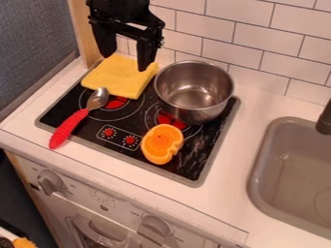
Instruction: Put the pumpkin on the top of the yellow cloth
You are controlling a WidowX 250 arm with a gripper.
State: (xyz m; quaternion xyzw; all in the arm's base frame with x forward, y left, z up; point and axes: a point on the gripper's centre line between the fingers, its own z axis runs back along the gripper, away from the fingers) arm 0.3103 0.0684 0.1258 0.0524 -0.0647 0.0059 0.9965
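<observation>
Hanging gripper point(127, 61) over yellow cloth point(115, 77), eleven o'clock on stovetop point(63, 105) — my jaws stood apart, nothing between them. Pumpkin point(161, 144) lay at five o'clock, well off cloth. None of task done, I judged — grasp, carry toward eleven, release on cloth all lay ahead.

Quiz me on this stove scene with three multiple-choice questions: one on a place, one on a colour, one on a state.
1. Where is the toy pumpkin?
A) in the sink
B) on the yellow cloth
C) on the cooktop

2. What colour is the spoon's handle?
A) red
B) green
C) blue

3. How does the metal pot stand?
A) upside down
B) upright
C) on its side

Answers:
1. C: it lies in front of the pot, on the black surface.
2. A: the handle is plainly red.
3. B: its open rim faces up, showing the inside.
</observation>
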